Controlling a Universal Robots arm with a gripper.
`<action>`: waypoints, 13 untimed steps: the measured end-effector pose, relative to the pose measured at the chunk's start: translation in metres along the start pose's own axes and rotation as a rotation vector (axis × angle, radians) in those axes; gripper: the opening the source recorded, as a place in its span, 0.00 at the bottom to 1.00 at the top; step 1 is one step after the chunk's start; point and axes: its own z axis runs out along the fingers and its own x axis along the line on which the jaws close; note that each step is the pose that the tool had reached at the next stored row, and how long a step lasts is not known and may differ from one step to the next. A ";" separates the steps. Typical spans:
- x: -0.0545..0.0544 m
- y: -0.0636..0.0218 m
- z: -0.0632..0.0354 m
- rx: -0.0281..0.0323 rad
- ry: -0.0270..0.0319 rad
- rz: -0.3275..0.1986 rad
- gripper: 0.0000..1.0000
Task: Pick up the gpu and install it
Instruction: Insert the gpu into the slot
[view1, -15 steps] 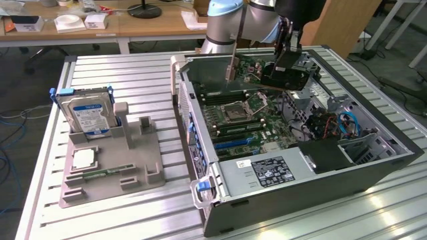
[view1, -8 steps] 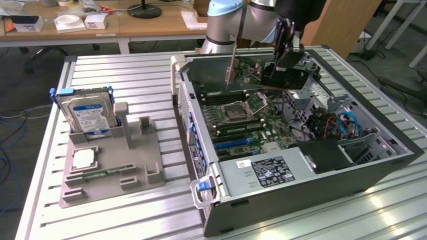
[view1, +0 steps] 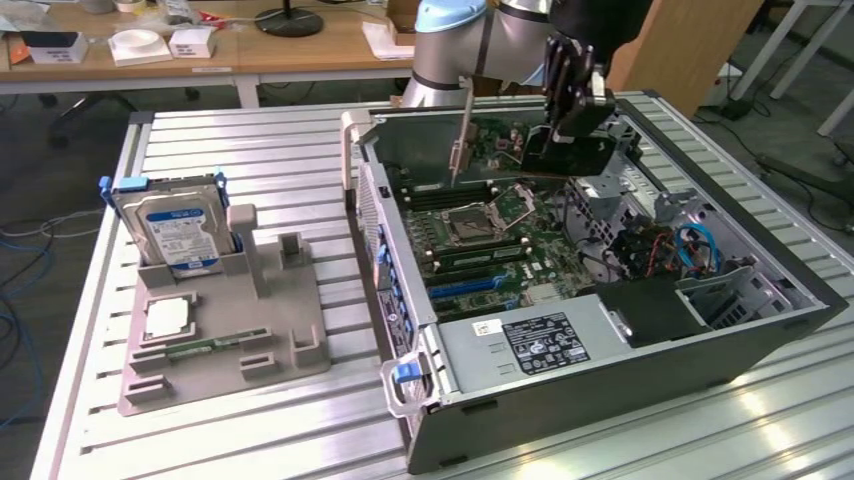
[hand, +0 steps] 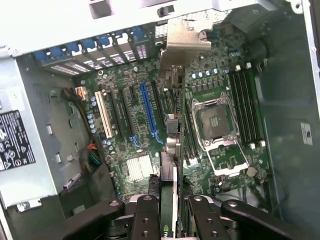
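Silver-grey arm (view1: 461, 45), pale-blue joint caps, black pincer (view1: 577, 95).

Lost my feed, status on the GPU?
Claw shut on gpu, edge-on. Hanging above open computer case, over motherboard. Card not yet seated.

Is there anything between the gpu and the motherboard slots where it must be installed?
Nothing visible does. The tool holds the gpu edge-on above the open case, and the blue slot beneath it appears free.
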 end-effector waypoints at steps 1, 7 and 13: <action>0.000 0.0000 0.0002 -0.0003 -0.0005 -0.014 0.27; 0.000 0.0002 0.0040 -0.0022 -0.0042 -0.107 0.27; 0.000 0.0003 0.0073 -0.0039 -0.0070 -0.184 0.27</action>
